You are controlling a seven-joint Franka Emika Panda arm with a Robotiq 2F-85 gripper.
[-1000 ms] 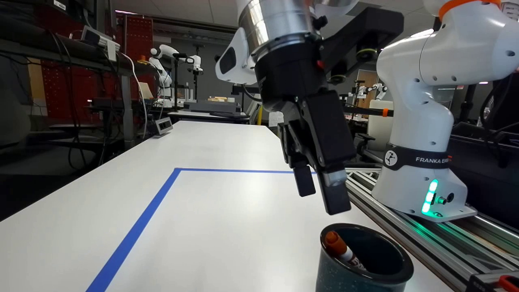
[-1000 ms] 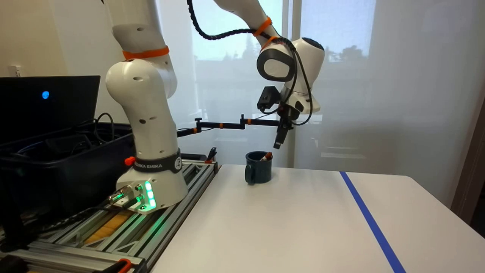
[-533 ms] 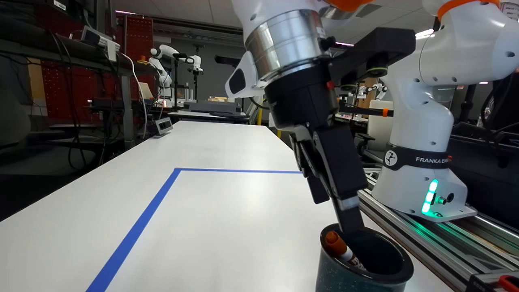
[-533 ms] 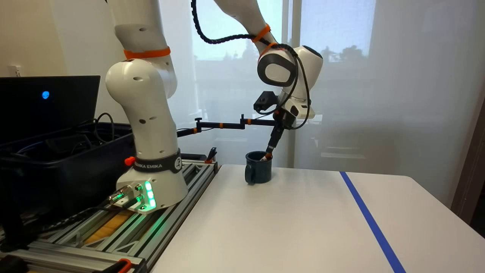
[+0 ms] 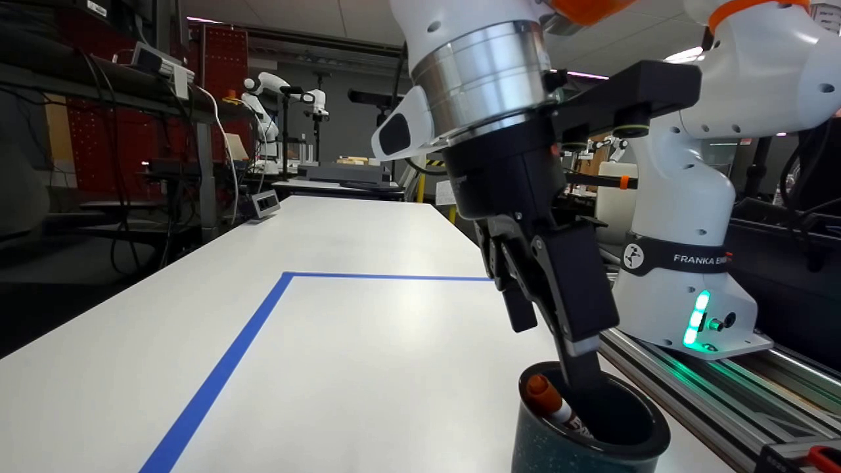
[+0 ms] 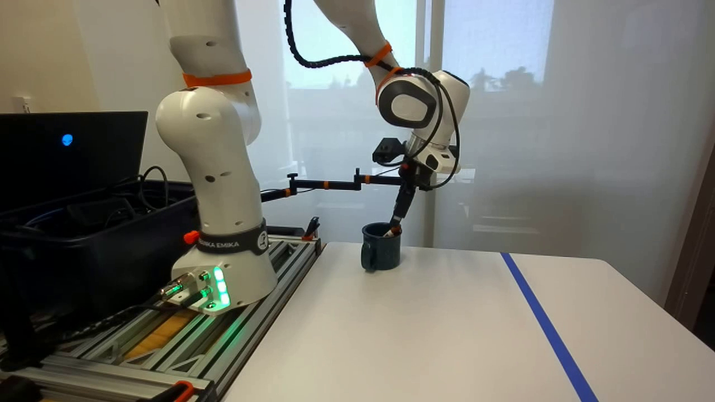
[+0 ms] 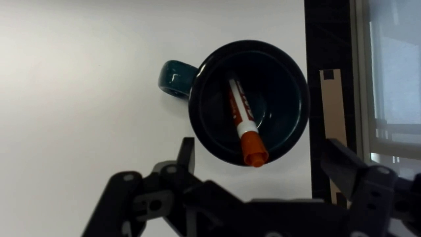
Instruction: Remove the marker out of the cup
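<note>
The dark teal cup [image 5: 585,456] stands upright on the white table; it also shows in an exterior view [image 6: 385,255] and the wrist view [image 7: 284,98]. The marker [image 5: 546,396] leans inside it, its orange cap resting at the rim and its lower end down in the cup. In the wrist view the marker [image 7: 244,115] points cap-first towards my gripper [image 7: 261,143]. My gripper [image 5: 553,353] is open and tilted, just above the cup. Its fingers are spread wide on either side of the cap, holding nothing. In an exterior view one finger overlaps the cup's opening.
The cup's handle [image 7: 176,77] sticks out to the left in the wrist view. The table edge [image 7: 308,164] lies close beside the cup. Blue tape [image 5: 230,355] marks the table. A metal rail frame [image 6: 290,279] carries the robot base.
My gripper has moved down and towards the cup, from above it to right at its opening, and has stayed open. The cup and the marker have not moved.
</note>
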